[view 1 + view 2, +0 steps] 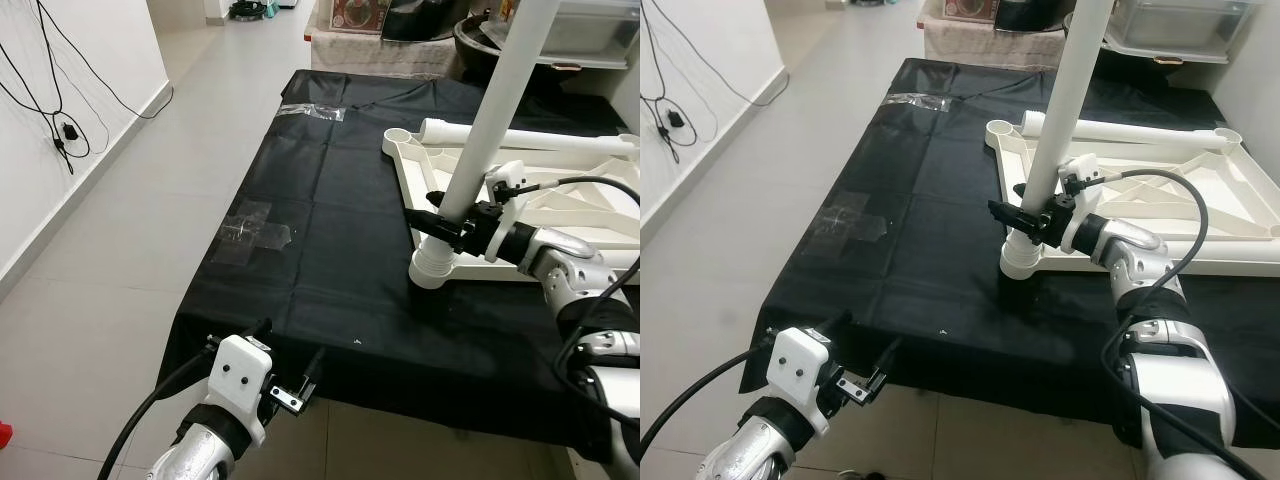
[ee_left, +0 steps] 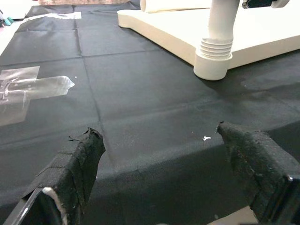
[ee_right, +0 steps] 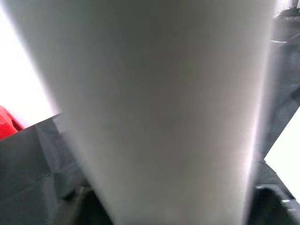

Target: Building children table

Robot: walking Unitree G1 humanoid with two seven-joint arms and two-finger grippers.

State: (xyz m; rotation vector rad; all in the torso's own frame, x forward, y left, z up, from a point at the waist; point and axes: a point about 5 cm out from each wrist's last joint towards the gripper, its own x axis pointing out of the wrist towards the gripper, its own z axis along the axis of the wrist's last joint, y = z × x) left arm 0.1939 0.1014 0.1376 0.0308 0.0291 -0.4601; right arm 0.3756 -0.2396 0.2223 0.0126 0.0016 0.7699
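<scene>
The white tabletop point(image 1: 560, 215) is lying upside down on a black cloth point(image 1: 330, 240) spread over a table, over on the right half of the cloth. Going left to right: there's a white wall with black cables point(image 1: 55, 110) hanging down it, then grey floor tiles, then the cloth, which has a couple of patches of clear tape point(image 1: 250, 230) stuck on it.

Down at the near edge of the cloth sits the left gripper point(image 1: 290, 375), low and just off the fabric, fingers spread wide apart with nothing between them. Its wrist view looks across the cloth at the leg socket.

Further right, a white table leg point(image 1: 495, 120) stands in the near-left corner socket point(image 1: 432, 265) of the tabletop, leaning a bit away to the right as it goes up. The right gripper point(image 1: 450, 222) is clamped around that leg just above the ribbed socket, black fingers on either side of it. Another white leg point(image 1: 530, 137) lies flat along the far edge of the tabletop. Boxes and a dark bowl sit beyond the cloth at the back.
</scene>
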